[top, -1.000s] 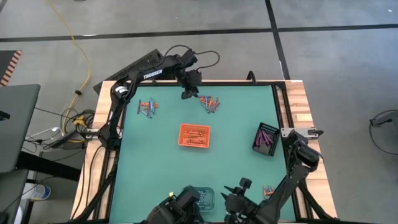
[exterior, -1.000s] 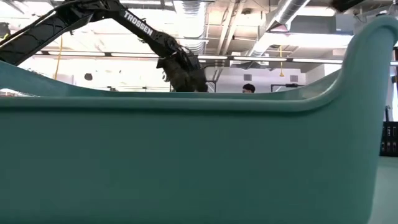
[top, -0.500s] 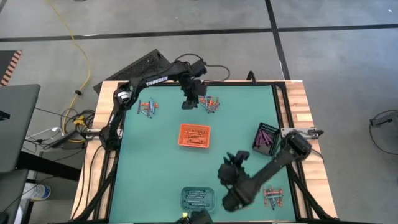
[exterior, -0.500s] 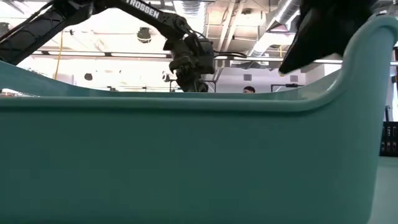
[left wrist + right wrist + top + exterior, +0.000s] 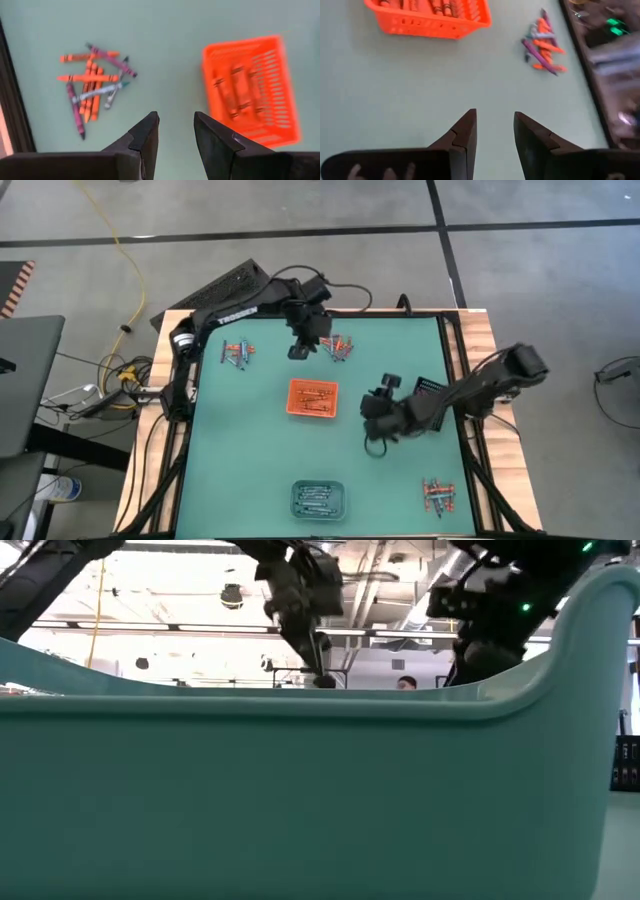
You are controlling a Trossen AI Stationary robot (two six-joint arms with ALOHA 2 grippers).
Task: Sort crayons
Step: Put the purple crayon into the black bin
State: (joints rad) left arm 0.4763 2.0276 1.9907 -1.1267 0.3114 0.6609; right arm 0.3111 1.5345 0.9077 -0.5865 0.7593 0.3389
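Crayons (image 5: pixel 338 347) sit in loose piles on the green counter (image 5: pixel 250 450): one far centre beside the left gripper (image 5: pixel 298 352), one far left (image 5: pixel 238 354), one near right (image 5: pixel 438 496). More lie in the orange tray (image 5: pixel 313 398) mid-counter and the green tray (image 5: pixel 319 499) at the near edge. Only the high view shows all of this. The low view is blocked by the green tray's side, with just arm parts above it. Left wrist view shows its pile (image 5: pixel 92 87) fanned out, sticks lying in several directions, many crossing; crayons in the orange tray (image 5: pixel 250 90) lie along its length, blurred. Right gripper (image 5: pixel 377 442) hovers right of centre; the black tray (image 5: pixel 428 387) is mostly hidden behind that arm. Both jaws stand apart, holding nothing.
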